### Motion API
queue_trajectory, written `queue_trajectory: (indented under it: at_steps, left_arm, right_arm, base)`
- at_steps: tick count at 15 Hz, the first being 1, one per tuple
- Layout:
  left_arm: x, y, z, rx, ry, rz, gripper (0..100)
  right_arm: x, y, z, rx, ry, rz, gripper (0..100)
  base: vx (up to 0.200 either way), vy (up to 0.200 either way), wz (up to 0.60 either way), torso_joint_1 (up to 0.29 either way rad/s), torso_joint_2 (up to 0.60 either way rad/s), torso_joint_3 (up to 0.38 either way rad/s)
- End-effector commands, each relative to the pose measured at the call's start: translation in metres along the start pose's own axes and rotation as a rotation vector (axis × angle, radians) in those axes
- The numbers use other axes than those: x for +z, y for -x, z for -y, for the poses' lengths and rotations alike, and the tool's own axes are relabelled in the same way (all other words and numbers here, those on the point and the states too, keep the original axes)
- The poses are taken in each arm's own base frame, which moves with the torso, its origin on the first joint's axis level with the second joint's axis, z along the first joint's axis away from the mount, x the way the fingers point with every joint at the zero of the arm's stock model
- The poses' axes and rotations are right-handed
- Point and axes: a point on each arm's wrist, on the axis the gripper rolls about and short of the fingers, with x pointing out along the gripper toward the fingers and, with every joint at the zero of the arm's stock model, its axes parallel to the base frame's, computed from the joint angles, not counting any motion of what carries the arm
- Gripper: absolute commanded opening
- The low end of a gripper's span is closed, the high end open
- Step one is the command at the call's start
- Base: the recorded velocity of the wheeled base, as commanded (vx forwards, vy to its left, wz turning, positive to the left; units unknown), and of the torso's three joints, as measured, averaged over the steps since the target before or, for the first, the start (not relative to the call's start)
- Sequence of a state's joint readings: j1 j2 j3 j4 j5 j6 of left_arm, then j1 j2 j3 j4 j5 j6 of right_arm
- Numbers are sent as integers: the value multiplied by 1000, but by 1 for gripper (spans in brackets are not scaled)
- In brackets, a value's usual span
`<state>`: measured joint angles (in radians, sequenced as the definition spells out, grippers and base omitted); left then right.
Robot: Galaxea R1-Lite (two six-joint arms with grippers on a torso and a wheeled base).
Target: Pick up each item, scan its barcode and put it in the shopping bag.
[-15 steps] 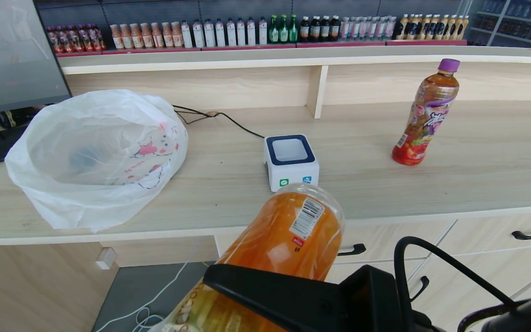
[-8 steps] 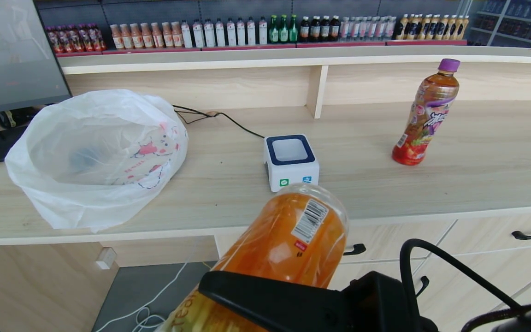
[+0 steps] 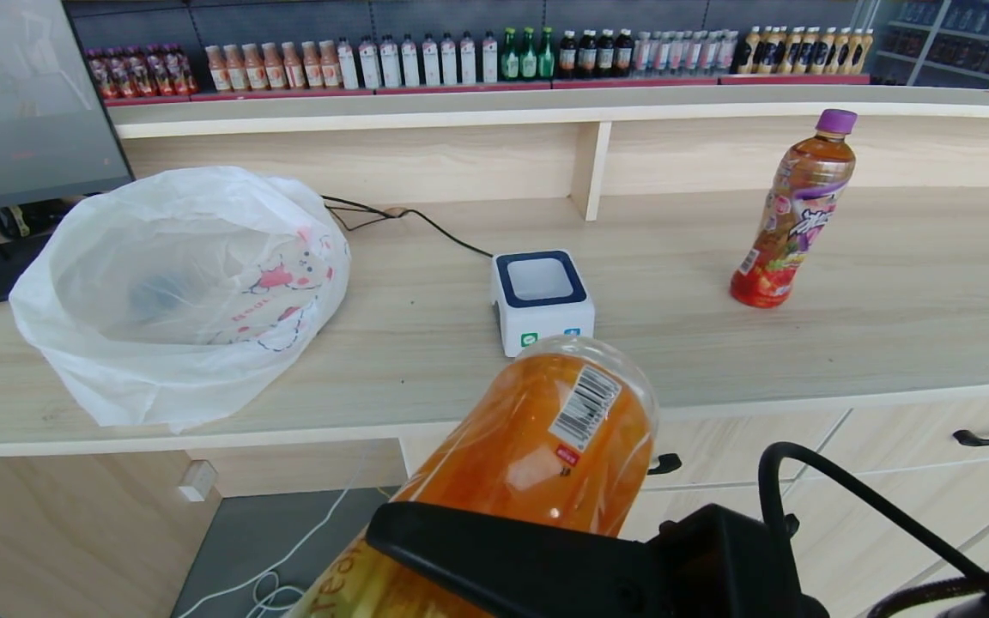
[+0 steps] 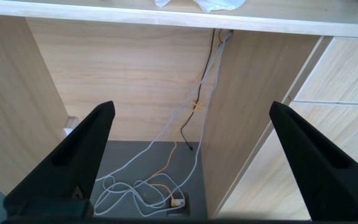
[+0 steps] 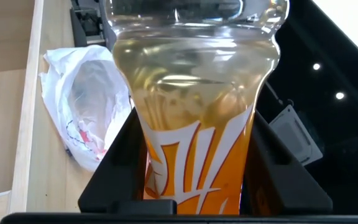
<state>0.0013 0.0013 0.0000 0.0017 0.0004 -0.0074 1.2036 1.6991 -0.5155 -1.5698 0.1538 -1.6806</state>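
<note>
Two bottles are in play: the orange bottle (image 3: 546,429) is clamped across its body by the right gripper (image 5: 194,180), and a purple-capped bottle (image 3: 791,215) stands upright on the counter (image 3: 889,326), well apart to the robot's right, waiting its turn. The orange one is held tipped over, base pointing toward the scanner (image 3: 539,300) and hanging just off the counter's near edge, not above the scanner window. Its barcode (image 3: 585,406) faces up at the head camera (so not at the window, which also faces up). Judging by that, the scan step is in hand but not done, and the bottle likely needs rolling so the code looks down, plus a push forward over the window. The grip sits on the upper body, probably to leave the barcode end free. The shopping bag (image 3: 177,292) sits open-mouthed on the counter to the robot's left, near the scanner, handy for the drop. The left gripper (image 4: 188,162) has its fingers wide apart, empty, low in front of the cabinet above loose cables (image 4: 160,186).
</note>
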Motion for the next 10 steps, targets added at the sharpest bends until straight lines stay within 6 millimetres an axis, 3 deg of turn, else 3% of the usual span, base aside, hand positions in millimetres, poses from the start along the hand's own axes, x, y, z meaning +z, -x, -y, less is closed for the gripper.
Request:
queue_trajectory:
  at_steps: [1, 4, 10]
  left_arm:
    - [0, 0, 0, 1, 0, 0, 100]
    - [0, 0, 0, 1, 0, 0, 100]
    - [0, 0, 0, 1, 0, 0, 100]
  right_arm:
    - [-3, 3, 12, -40, 6, -13, 0]
    - [-13, 4, 25, -86, -103, -69, 0]
    - [-13, -1, -3, -19, -496, -118, 0]
  base:
    - [0, 0, 0, 0, 0, 0]
    - [0, 0, 0, 0, 0, 0]
    - [0, 0, 0, 0, 0, 0]
